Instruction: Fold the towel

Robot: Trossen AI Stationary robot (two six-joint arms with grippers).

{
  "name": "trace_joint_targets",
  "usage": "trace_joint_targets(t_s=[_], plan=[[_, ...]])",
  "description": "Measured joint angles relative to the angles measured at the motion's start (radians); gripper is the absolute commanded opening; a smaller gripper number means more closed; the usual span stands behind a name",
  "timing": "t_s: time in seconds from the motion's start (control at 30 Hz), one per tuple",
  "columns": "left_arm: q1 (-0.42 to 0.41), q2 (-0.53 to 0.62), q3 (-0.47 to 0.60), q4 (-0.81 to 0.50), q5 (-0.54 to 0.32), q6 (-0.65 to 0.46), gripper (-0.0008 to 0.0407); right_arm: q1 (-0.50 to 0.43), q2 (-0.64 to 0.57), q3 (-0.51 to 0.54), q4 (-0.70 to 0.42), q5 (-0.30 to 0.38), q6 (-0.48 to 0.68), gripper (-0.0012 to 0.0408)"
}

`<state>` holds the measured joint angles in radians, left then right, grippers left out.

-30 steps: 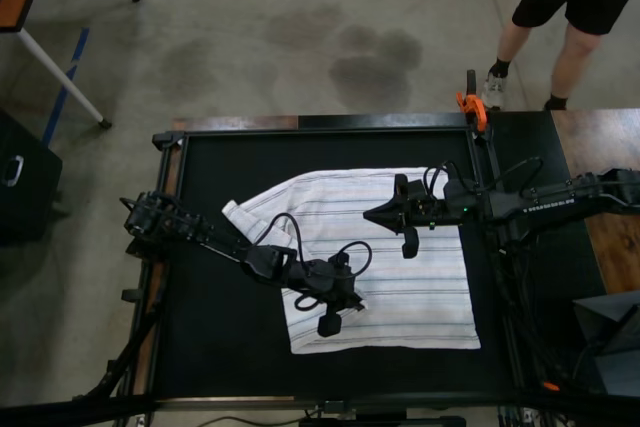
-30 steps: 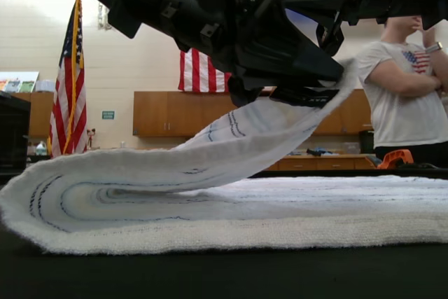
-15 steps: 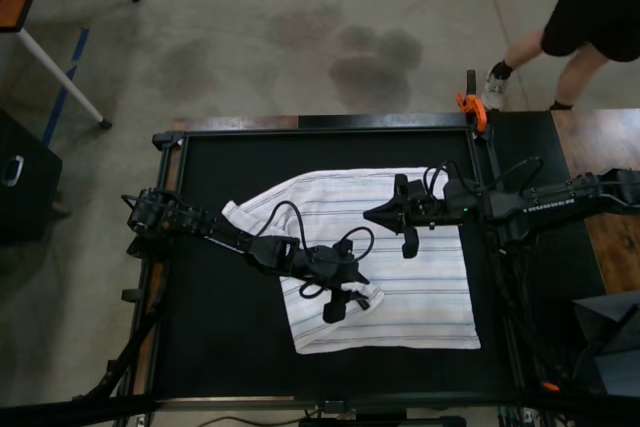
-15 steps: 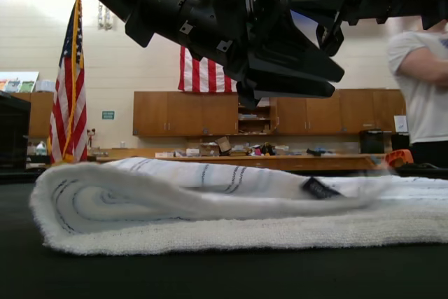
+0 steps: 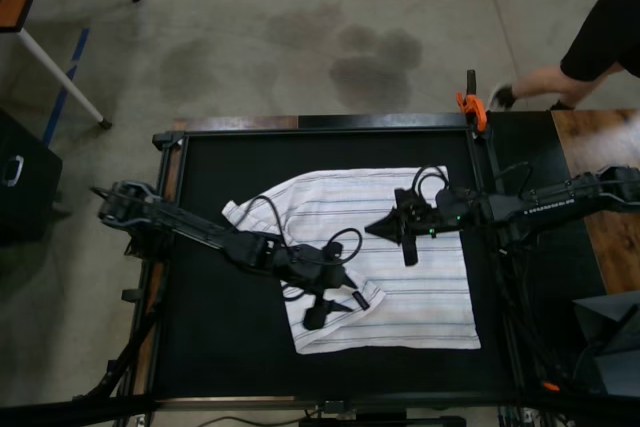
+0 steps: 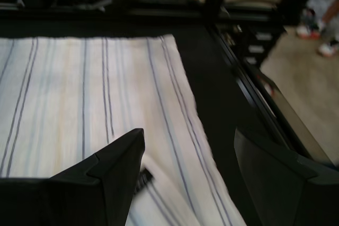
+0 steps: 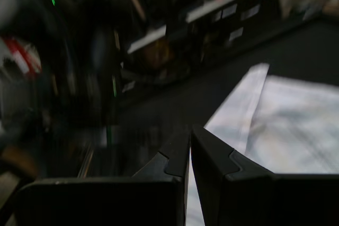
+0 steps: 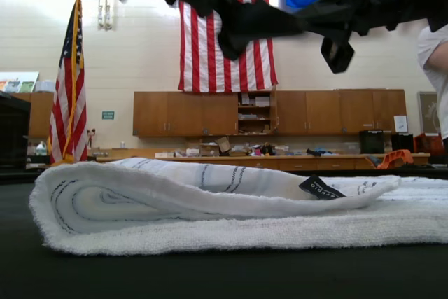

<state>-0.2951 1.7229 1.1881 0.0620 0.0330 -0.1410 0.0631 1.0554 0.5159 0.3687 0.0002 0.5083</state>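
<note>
The towel (image 5: 420,297) lies on the black table (image 5: 220,347), white with thin dark stripes. Its near-left corner is folded over onto it, and the dark tag (image 8: 320,188) on that flap faces up. My left gripper (image 5: 332,309) hovers over this folded corner, open, with nothing between its fingers (image 6: 127,146); striped towel (image 6: 79,88) fills the space beneath. Over the towel's middle, my right gripper (image 5: 376,229) is shut on nothing, its fingertips (image 7: 183,138) pressed together above the cloth (image 7: 296,125). In the exterior view the towel (image 8: 210,208) rests in a flat double layer.
An orange clamp (image 5: 470,107) sits on the table's far frame. A person's legs (image 5: 600,37) are on the floor at the top view's upper right. A wooden surface (image 5: 590,147) adjoins the table on the top view's right.
The left gripper let go of the towel corner, which dropped flat onto the towel, then lifted and drew back toward the top view's left. The person walked off to the right.
</note>
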Motion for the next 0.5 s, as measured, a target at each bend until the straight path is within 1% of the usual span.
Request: trace_joint_targets(t_s=[0.1,0.2,0.27,0.33,0.4,0.5], plan=[[-0.014,-0.084,-0.011,-0.14,-0.036,0.003,0.0236,0.054,0.006,0.0,-0.02,0.001,0.059,0.0],[-0.029,-0.164,-0.035,-0.217,-0.09,0.005,0.0236,0.119,0.029,-0.001,-0.025,0.013,0.131,0.0],[-0.037,-0.219,-0.07,-0.22,-0.116,0.004,0.0236,0.165,0.056,-0.001,-0.027,0.05,0.179,0.0],[-0.041,-0.272,-0.117,-0.212,-0.138,-0.001,0.0236,0.209,0.099,-0.002,-0.028,0.104,0.226,0.0],[-0.042,-0.323,-0.171,-0.203,-0.163,-0.025,0.0236,0.249,0.153,-0.002,-0.026,0.15,0.279,0.0],[-0.041,-0.399,-0.26,-0.168,-0.177,-0.073,0.0236,0.286,0.246,-0.003,-0.021,0.181,0.402,0.0]])
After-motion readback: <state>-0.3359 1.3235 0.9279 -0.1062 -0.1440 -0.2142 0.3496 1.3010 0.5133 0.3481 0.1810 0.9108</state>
